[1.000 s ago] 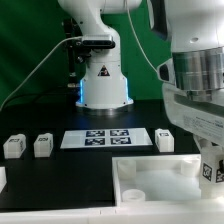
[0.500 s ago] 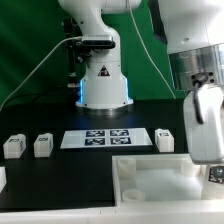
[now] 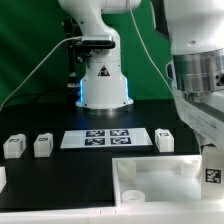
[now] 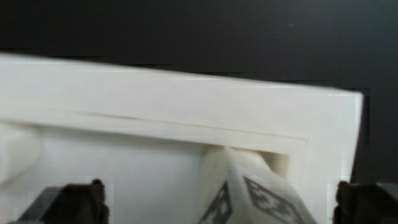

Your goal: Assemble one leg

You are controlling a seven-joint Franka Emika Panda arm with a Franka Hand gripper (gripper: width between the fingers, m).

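The gripper (image 4: 217, 205) stands with jaws apart, straddling the leg (image 4: 246, 190) seated at the corner of the white panel (image 4: 125, 130). Centre the fingers on the leg, then close squarely before turning.

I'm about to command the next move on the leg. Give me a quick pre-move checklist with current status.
1. Gripper open: ok, its fingers stand wide apart in the wrist view.
2. Leg between the fingers: ok, though neither finger touches it.
3. Leg upright: ok, it stands straight.
4. Leg seated in the white panel: ok, it sits in the corner.
5. Spare legs away from the arm: ok, they sit beside the marker board.
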